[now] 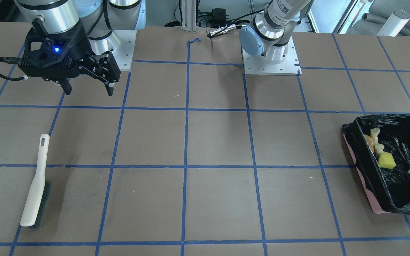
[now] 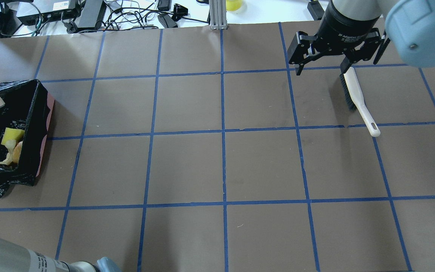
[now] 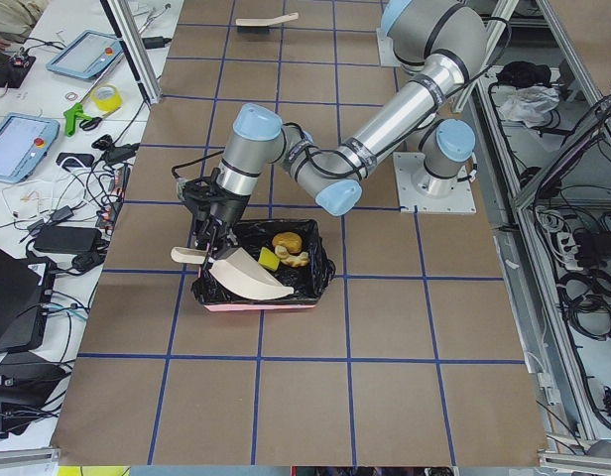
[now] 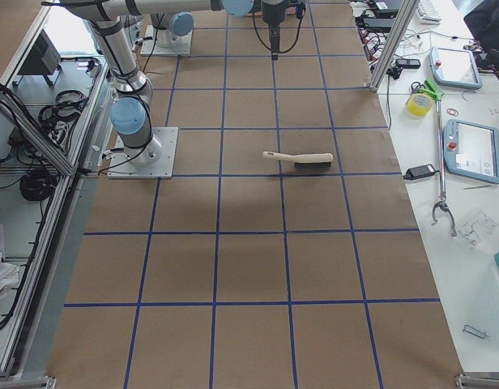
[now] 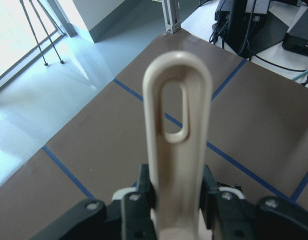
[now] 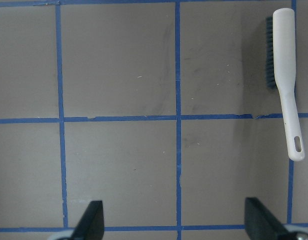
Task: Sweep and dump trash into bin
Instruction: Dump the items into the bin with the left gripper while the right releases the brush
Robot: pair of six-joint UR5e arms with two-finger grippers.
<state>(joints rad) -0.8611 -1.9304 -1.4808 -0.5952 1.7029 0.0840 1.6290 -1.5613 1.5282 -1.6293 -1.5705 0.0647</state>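
The bin (image 1: 366, 187) is pink with a black bag liner and stands at the table's left end; it also shows in the overhead view (image 2: 48, 113). Inside lie the trash pieces: an orange lump (image 1: 368, 142), a pale crescent (image 1: 377, 140) and a green-yellow sponge chunk (image 1: 387, 161). My left gripper (image 5: 176, 196) is shut on the handle of the beige dustpan (image 3: 248, 276) and holds it tilted over the bin. My right gripper (image 1: 87, 90) is open and empty above the table, near the white brush (image 1: 36, 188).
The brush (image 2: 358, 99) lies flat on the brown gridded table on the right side, bristles toward the far edge. Cables and electronics sit beyond the far edge. Tablets, tape and tools lie on the side benches.
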